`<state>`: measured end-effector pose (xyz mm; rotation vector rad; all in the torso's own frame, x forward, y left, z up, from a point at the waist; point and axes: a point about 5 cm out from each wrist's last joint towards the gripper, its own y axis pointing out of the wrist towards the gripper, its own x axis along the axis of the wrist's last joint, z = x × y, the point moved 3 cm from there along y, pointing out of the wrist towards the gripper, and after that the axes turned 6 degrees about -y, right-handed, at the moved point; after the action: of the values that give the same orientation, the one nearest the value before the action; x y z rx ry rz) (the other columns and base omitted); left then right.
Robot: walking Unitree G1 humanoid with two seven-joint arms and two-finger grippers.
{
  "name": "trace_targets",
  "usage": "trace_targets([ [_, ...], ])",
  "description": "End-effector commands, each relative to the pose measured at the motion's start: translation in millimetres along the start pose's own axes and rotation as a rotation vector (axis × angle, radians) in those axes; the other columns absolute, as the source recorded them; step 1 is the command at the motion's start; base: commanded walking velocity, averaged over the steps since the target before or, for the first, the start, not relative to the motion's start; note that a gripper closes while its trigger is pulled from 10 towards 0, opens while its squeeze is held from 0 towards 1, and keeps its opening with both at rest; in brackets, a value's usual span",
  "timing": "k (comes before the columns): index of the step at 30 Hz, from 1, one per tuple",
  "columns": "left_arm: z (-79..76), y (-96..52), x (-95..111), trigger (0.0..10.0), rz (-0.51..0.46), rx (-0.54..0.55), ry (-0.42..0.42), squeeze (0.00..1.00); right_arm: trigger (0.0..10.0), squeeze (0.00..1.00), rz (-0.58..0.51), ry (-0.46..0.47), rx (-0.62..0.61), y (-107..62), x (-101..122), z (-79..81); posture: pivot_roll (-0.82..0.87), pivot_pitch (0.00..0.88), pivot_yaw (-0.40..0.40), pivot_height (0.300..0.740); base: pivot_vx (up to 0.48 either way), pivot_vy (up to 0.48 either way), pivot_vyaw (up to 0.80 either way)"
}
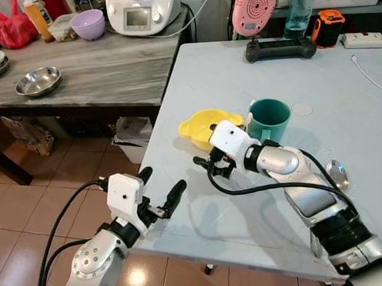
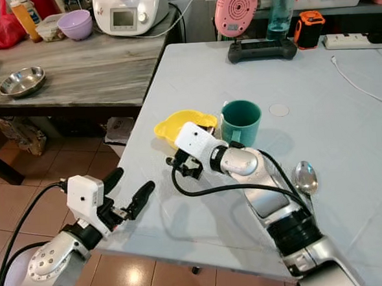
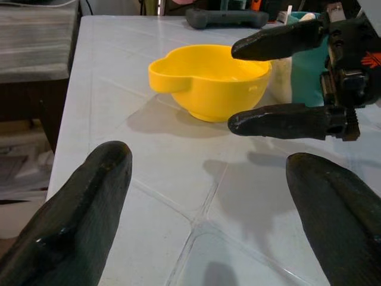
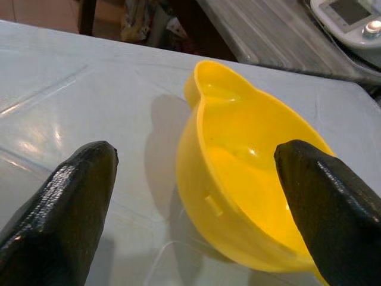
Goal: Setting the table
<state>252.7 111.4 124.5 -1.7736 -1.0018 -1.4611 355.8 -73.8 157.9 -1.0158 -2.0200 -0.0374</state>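
My right gripper [image 1: 204,160], jaws apart, hovered beside yellow bowl [image 1: 202,127] on surface [image 1: 343,88]; left gripper [image 1: 160,189] jaws apart at surface's edge, w/ green cup [image 1: 269,119] near the bowl.

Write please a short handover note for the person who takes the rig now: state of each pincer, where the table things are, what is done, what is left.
Right pincer: open, empty, at the yellow bowl, not gripping it.
Left pincer: open, empty, at the near edge of the table.
Bowl sits beside the green mug; a spoon lies to the right of the right arm.
Done: nothing held yet. Left: probably grasp the bowl and place it.
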Motion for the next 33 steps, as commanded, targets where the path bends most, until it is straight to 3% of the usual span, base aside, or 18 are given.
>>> trace_targets([
  [1, 0.8, -1.3, -0.8, 10.0, 0.001, 0.004, 0.014, 1.0, 10.0, 0.0, 0.005, -0.06, 0.025, 3.5, 0.8, 0.1, -0.09, 0.117, 0.079, 0.74, 0.0, 0.0, 0.0],
  [3, -0.1, -1.3, -1.9, 10.0, 0.002, 0.004, 0.012, 1.0, 10.0, 0.0, 0.014, -0.102, 0.025, 5.1, -1.6, -2.7, -0.09, 0.117, 0.079, 0.74, 0.0, 0.0, 0.0],
  [4, -1.6, -1.2, -2.5, 10.0, 0.003, 0.001, 0.009, 1.0, 3.8, 0.0, 0.016, -0.128, 0.038, 6.4, -2.9, -3.6, -0.09, 0.117, 0.076, 0.74, 0.0, 0.0, 0.0],
  [5, -1.6, -1.2, -2.5, 10.0, 0.003, 0.001, 0.009, 1.0, 3.8, 0.0, 0.016, -0.128, 0.038, 6.4, -2.9, -3.6, -0.09, 0.117, 0.076, 0.74, 0.0, 0.0, 0.0],
  [6, -2.8, -1.0, -2.8, 10.0, 0.004, -0.004, 0.007, 1.0, 0.0, 0.0, 0.017, -0.138, 0.043, 7.1, -3.5, -4.4, -0.09, 0.117, 0.076, 0.74, 0.0, 0.0, 0.0],
  [17, -9.7, 0.1, -2.6, 10.0, 0.014, -0.037, 0.042, 1.0, 0.0, 0.0, 0.045, -0.21, 0.083, 11.5, -16.3, -10.4, -0.08, 0.112, 0.065, 0.74, 0.0, 0.0, 0.0],
  [33, -9.3, 1.5, -1.8, 10.0, 0.02, -0.029, 0.061, 1.0, 0.0, 0.0, 0.033, -0.214, 0.088, 12.2, -23.6, -6.0, -0.08, 0.105, 0.072, 0.74, 0.0, 0.0, 0.0],
])
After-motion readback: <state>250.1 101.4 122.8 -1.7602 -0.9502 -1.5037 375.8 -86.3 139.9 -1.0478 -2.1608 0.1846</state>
